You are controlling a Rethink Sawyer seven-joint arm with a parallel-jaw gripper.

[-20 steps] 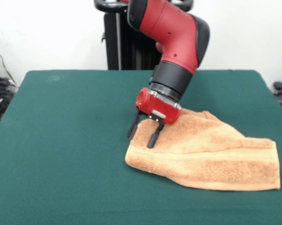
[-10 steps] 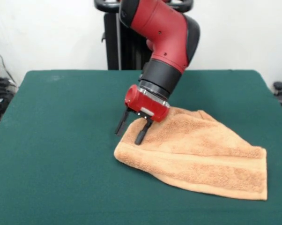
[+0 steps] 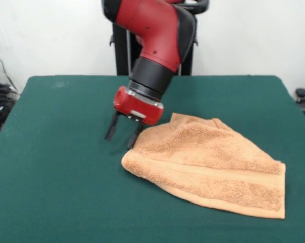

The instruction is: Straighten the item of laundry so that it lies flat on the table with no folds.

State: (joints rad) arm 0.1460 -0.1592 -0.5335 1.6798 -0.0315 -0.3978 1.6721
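You are in the middle of spreading the towel (image 3: 208,164), and it is not flat: it lies doubled over as a rough wedge, its broad end well away from the gripper (image 3: 121,136), its narrow rounded end just beside the tips. The gripper hangs tilted over the table (image 3: 56,167) with its two dark fingers (image 3: 112,129) parted and nothing between them; one sits over bare green cloth, the other at the towel's near edge, and whether it touches the pile you cannot tell from this angle. Judging from that, your next move calls for a fresh hold on a single layer at the folded end, then a pull outward so the upper layer peels off the lower one. Pinching both layers would only drag the bundle. The towel is thick orange-tan terry, fuzzy and soft, with a flatter woven band running along the hem on the side away from the gripper. The table's covering is dark green and felt-like, so expect some drag.
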